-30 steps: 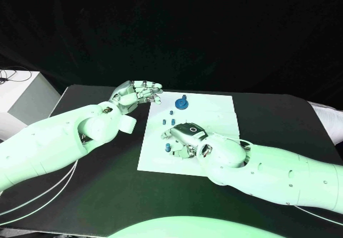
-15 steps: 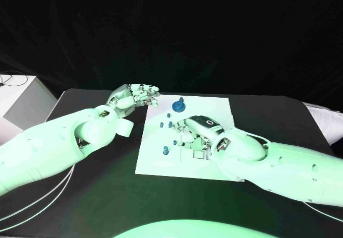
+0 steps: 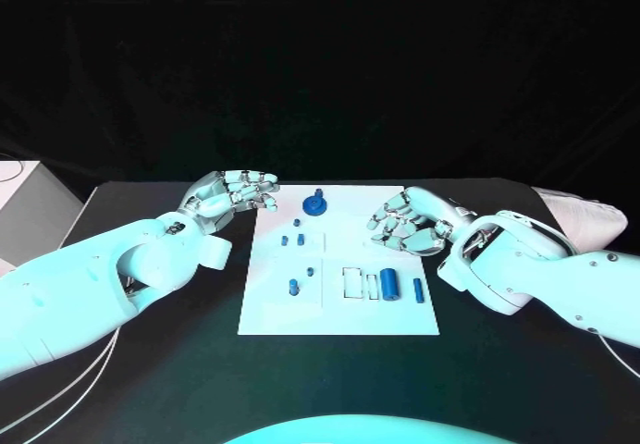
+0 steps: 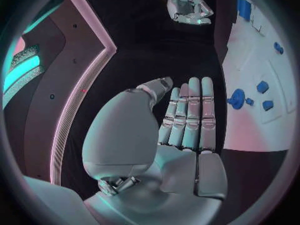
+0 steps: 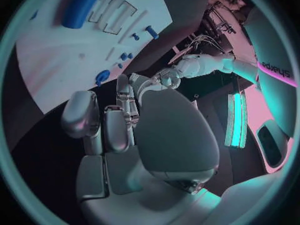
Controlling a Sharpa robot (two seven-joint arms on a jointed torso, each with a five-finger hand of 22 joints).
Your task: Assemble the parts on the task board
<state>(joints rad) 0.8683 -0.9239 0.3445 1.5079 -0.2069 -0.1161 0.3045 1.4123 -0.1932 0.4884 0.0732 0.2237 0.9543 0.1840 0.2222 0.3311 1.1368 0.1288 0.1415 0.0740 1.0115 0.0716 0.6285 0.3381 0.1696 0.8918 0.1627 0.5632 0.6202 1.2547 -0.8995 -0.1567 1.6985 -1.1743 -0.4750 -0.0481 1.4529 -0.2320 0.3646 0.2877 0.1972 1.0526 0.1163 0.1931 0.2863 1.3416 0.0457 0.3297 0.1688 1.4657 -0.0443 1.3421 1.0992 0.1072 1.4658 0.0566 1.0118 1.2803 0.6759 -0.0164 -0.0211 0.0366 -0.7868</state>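
Blue cylinder part (image 3: 389, 283) lies lengthwise toward the robot; both robot hands seemingly empty.

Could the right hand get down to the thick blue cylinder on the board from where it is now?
Probably yes. The right hand is open and holds nothing, hovering over the board's right edge. The cylinder lies nearer the robot, uncovered, with nothing between them; the left hand is off to the other side.

"sharpa" on the robot's body.
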